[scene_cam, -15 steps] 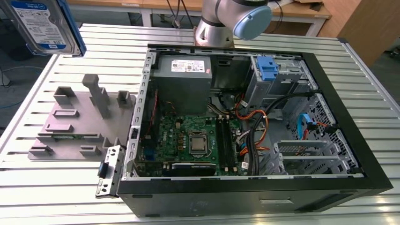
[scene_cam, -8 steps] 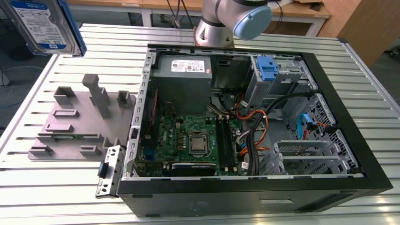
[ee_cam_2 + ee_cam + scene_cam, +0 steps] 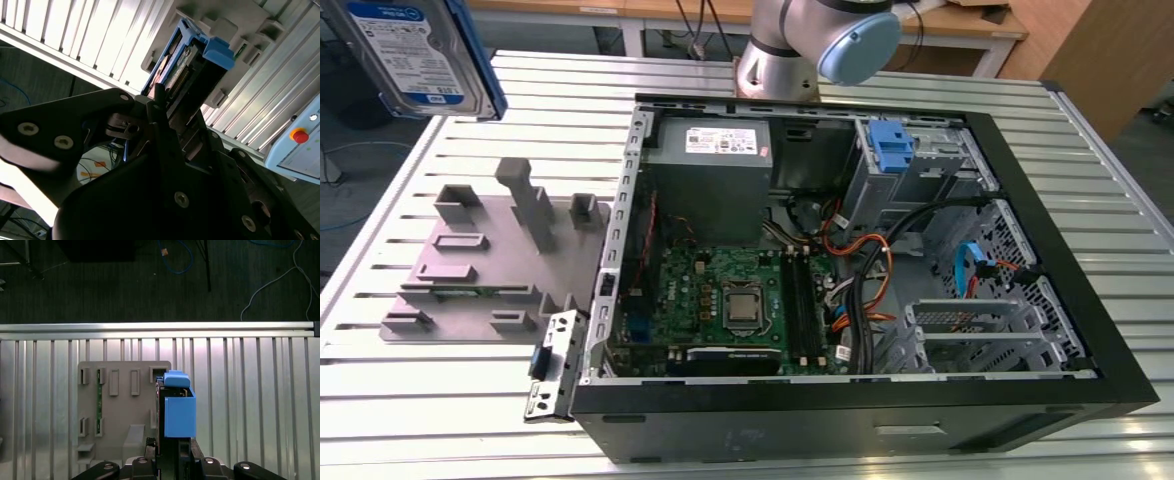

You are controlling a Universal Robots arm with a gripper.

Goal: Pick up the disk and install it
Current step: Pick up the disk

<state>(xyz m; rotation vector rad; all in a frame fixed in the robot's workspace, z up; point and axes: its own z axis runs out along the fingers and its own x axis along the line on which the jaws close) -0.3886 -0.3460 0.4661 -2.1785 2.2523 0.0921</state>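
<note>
The disk hangs high in the air at the exterior view's upper left, silver with a white-and-blue label and blue rails. In both wrist views it stands edge-on above the grey fixture plate, its blue carrier facing the camera. My gripper is shut on the disk, with the dark fingers clamped on its near end. The disk touches neither the plate nor the table.
The open computer case lies on the slatted table at the exterior view's right, with a grey power-supply box, motherboard and a blue bracket in its drive bay. The arm's base stands behind the case. Grey fixture plate beside it.
</note>
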